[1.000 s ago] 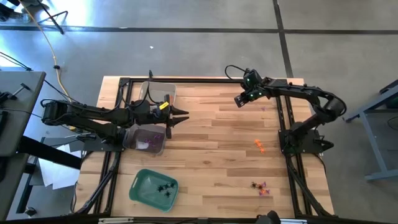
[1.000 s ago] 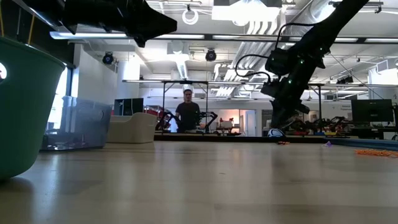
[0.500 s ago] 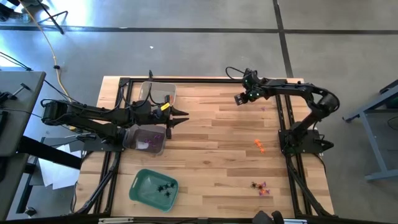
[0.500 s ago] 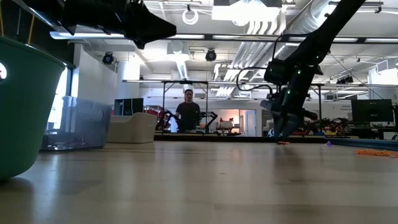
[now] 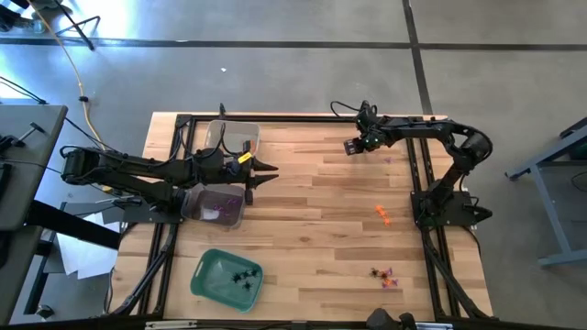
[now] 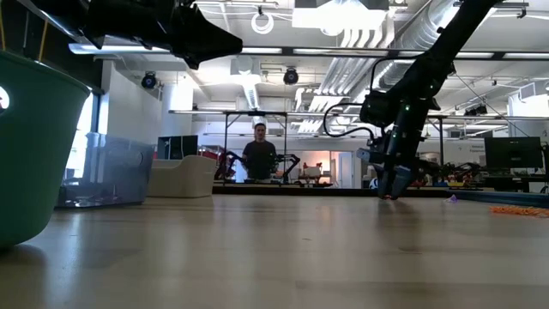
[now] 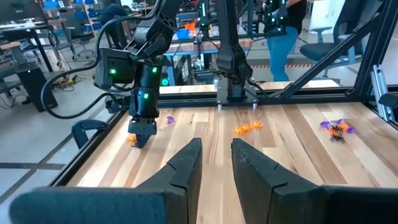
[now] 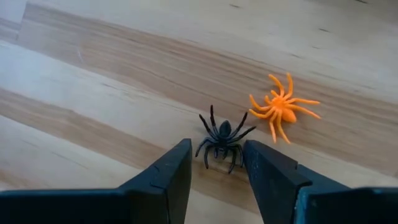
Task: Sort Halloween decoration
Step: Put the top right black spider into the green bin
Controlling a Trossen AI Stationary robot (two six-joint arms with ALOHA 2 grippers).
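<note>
Hovering low over the far right part of the tabletop [image 5: 312, 211], our right gripper [image 8: 214, 163] had its fingers parted with nothing held, and a black spider [image 8: 222, 142] lay on the wood just ahead of the gap between the tips, an orange spider [image 8: 281, 109] near it to one side. We judged the move hung on that line-up, the black spider lying almost centred before the fingers, much nearer this arm than the other. Our left gripper [image 7: 216, 163] waited by the clear trays [image 5: 229, 170], fingers narrowly apart and empty.
</note>
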